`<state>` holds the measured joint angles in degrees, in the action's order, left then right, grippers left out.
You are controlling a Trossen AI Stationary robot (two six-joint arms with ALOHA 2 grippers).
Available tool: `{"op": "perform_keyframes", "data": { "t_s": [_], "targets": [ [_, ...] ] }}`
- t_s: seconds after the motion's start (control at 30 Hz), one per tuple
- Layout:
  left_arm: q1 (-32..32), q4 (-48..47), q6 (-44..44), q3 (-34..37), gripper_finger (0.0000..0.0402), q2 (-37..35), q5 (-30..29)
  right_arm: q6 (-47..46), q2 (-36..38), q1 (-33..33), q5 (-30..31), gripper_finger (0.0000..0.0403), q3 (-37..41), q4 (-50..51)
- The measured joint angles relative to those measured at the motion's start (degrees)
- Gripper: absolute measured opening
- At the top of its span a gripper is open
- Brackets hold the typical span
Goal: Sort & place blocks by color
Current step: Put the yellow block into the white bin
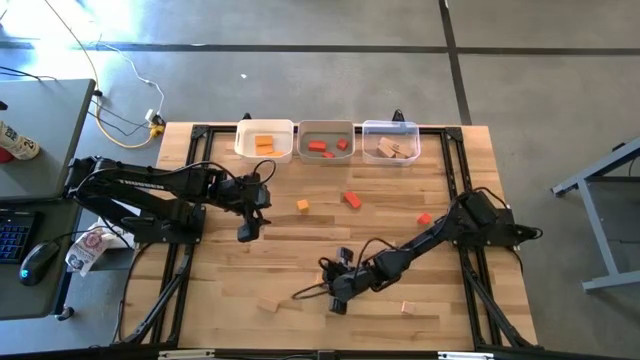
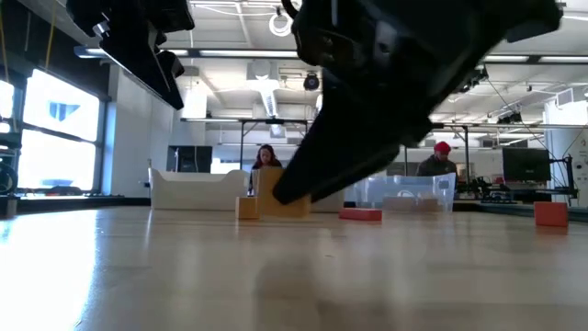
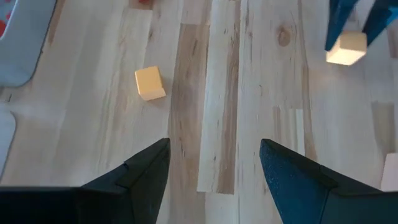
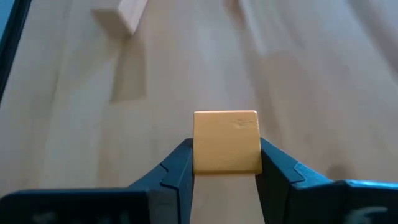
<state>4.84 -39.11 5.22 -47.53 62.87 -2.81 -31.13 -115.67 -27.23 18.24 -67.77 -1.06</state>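
Clamped square between the two dark fingers of the right gripper (image 4: 227, 163): a small orange cube (image 4: 227, 142), pinched on two opposite faces, jaws closed down to its width. Sat low over the wooden table (image 1: 230, 330), at the near edge; could not tell whether lifted clear of the boards or resting on them.

Judged the next move to turn on one bearing only. From that closed hand, lay the white bin, already holding orange pieces, well apart, straight ahead across the table at its far edge and off toward the left arm's base side. Stood beside it the grey bin with red pieces (image 1: 327, 124), then the clear plastic bin with pale pieces, each farther over toward the other arm. No long axis to mind with a cube, so probably only a lift and a long carry, needing enough height to clear the bin wall.

Hovered well off to that hand's other side the left gripper (image 1: 247, 232), jaws wide and holding nothing, with a small orange wooden cube (image 3: 150, 83) lying just ahead of it. Nearer the clear bin by reach: the right arm.
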Motion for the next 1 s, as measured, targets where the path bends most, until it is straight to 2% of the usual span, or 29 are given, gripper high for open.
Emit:
{"op": "perform_keyframes", "data": {
  "t_s": [0.23, 0.57, 0.8, 1.0],
  "targets": [
    [0.0, 0.57, -2.3, 0.0, 0.0234, 0.0, -0.02, 5.08, 2.55, 4.45, 0.83, 0.0106, 0.0, 0.02],
    [1.02, 6.02, 8.31, 0.0, 0.0234, 0.02, 0.71, 15.35, 4.93, 10.27, 0.89, 0.0106, 0.0, -0.51],
    [7.01, 10.25, 10.74, 0.0, 0.0234, 0.02, 1.53, 26.63, 7.27, 12.98, 4.35, 0.0106, 0.0, -2.43],
    [14.0, 13.45, 14.77, 0.0, 0.0234, 0.02, 8.21, 34.7, 7.97, 14.77, 6.77, 0.0106, 0.0, -5.9]
  ]
}}
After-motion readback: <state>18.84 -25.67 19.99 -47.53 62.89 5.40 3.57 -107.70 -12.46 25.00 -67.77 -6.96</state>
